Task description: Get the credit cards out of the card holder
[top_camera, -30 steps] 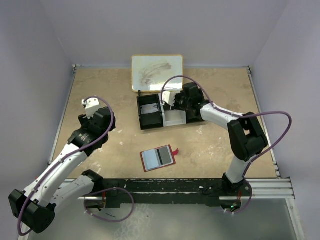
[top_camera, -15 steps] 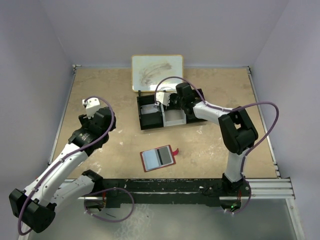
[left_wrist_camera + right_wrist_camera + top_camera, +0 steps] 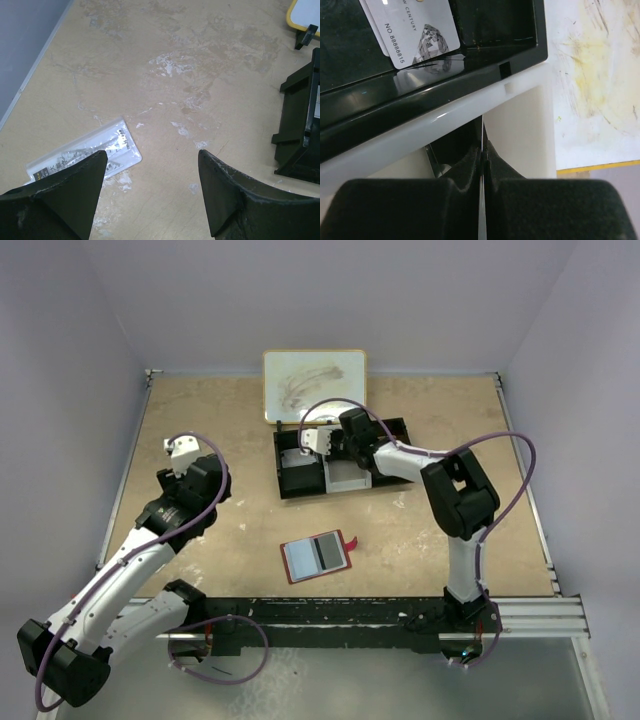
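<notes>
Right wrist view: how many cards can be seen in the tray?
2. Both lie overlapped in the tray, upper left: the top card with print, the lower card showing at its left. A thin pale edge between the shut right gripper's fingers may be a third.

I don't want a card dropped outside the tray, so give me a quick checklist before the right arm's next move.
1. Right fingers shut on a thin card seen edge-on: ok.
2. Right arm over the black tray: ok.
3. Loose cards lie flat inside a tray compartment: ok.
4. Card holder open on the table, clear of both arms: ok.
5. Holder's sleeves emptied: cannot tell.
6. Left fingers open, holding nothing: ok.
</notes>
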